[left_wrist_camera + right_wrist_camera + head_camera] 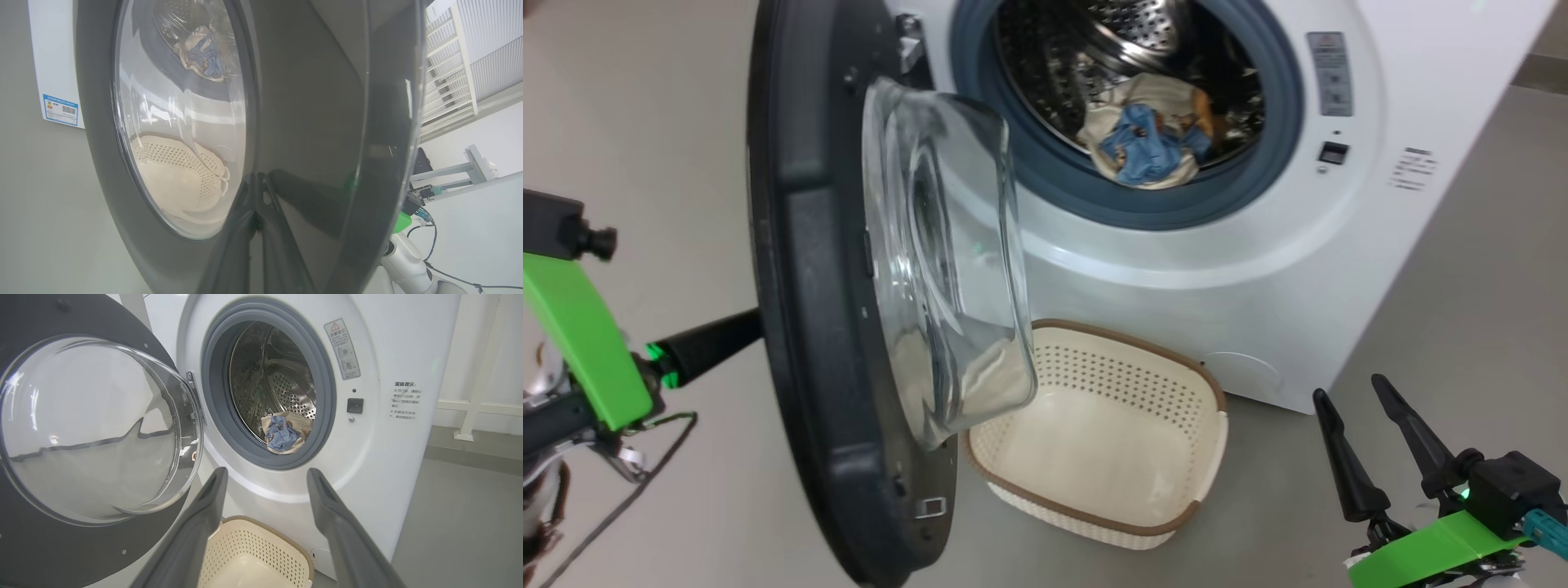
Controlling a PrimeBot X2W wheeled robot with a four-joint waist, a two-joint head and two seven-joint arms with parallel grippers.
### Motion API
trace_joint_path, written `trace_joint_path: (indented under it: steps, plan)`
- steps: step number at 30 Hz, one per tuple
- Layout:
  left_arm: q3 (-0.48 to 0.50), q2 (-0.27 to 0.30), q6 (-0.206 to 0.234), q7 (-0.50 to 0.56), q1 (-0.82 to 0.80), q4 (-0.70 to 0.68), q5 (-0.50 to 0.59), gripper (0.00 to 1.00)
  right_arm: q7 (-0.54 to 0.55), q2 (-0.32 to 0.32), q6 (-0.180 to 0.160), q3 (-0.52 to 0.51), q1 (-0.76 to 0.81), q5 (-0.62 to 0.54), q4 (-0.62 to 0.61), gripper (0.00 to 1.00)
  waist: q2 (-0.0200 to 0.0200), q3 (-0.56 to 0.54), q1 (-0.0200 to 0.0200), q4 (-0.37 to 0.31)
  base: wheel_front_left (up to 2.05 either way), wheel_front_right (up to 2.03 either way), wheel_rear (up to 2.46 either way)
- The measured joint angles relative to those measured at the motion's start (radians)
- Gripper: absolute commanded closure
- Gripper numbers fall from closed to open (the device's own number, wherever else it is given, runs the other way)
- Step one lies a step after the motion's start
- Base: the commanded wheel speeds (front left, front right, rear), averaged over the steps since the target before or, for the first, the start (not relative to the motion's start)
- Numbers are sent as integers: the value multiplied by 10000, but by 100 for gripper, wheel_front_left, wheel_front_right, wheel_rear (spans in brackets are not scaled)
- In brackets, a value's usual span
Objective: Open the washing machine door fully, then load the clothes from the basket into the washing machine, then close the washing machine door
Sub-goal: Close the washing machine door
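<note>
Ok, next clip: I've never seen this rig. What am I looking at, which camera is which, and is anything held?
This is a wheeled robot with two arms. One picture comes from its head, looking down; the other two come from wrist cameras that look along each arm's two dark fingers. Before it stands a white washing machine, its round black door open. The clothes lie in the drum; the cream basket on the floor below is empty. The left end effector is shut and reaches behind the door, seemingly against its outer face. The right end effector is open and holds nothing.
</note>
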Motion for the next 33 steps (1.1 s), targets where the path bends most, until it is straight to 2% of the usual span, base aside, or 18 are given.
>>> trace_joint_path:
  steps: [9, 25, 33]
  plan:
    - [-171, -334, 0, -485, 58, -163, 291, 100, 0, 111, 0, -408, 203, -31, -104, 0, 0, -127, 0, -1132, 0, 0, 0]
    - [-360, -382, 0, -1348, 62, 58, 640, 100, 0, 190, 0, -663, 206, -86, -151, 0, 0, -167, 0, -3111, 0, 0, 0]
    - [-380, -324, -2, -1732, 63, 316, 640, 100, 0, 203, 0, -759, 311, -86, -199, 0, 0, -184, 0, -3844, 0, 0, 0]
